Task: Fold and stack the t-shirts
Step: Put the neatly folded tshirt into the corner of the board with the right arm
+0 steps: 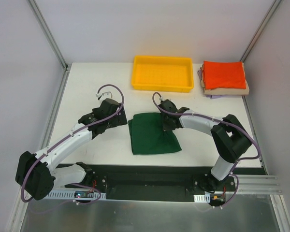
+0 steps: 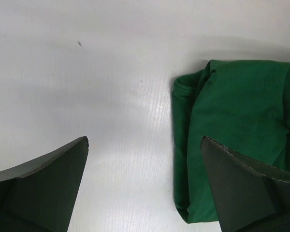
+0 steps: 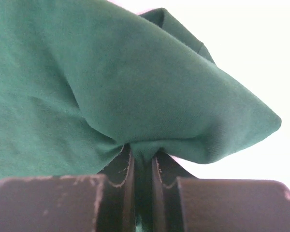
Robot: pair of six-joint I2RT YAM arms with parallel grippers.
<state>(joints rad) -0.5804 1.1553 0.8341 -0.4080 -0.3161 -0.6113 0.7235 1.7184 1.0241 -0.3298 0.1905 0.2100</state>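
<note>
The dark green t-shirt (image 1: 153, 133) lies partly folded on the white table in front of the arms. My right gripper (image 1: 166, 124) is shut on a pinch of its cloth near the upper right part; the right wrist view shows the green shirt (image 3: 135, 87) bunched between the jaws. My left gripper (image 1: 122, 116) is open and empty just left of the shirt, and the left wrist view shows the shirt's folded edge (image 2: 232, 125) beside the right finger (image 2: 251, 193). A stack of folded shirts, orange-red (image 1: 224, 75) on top over tan and lavender, sits at the back right.
A yellow plastic tray (image 1: 162, 84) stands at the back centre, left of the stack. Bare white table (image 2: 87, 72) lies left of the green shirt. Frame posts rise at both back corners.
</note>
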